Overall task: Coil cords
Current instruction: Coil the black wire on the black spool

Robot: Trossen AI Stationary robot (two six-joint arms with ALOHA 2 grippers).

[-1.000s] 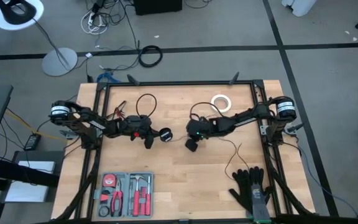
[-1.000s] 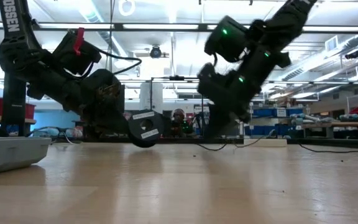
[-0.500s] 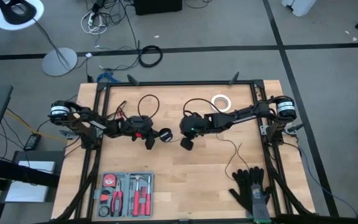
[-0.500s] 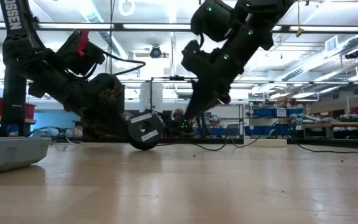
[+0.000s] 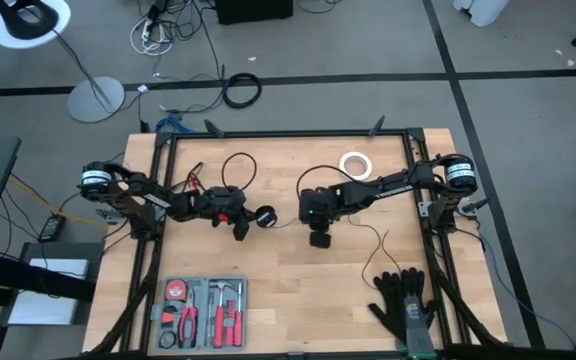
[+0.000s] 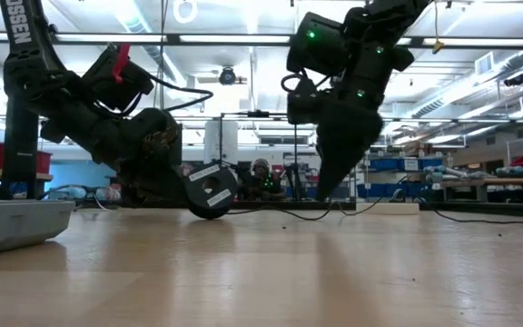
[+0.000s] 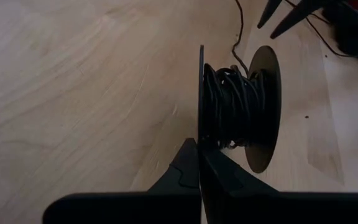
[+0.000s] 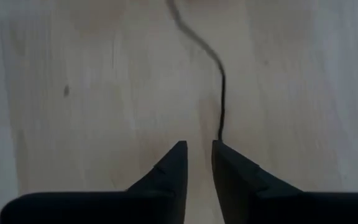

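The spool shows plainly at the left claw's fingertips, seemingly gripped.

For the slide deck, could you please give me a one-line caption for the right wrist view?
Right gripper, fingers slightly apart, poised over the wooden table beside the thin black cord.

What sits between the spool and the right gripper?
In the high view, only bare table and thin cord run between spool and right gripper.
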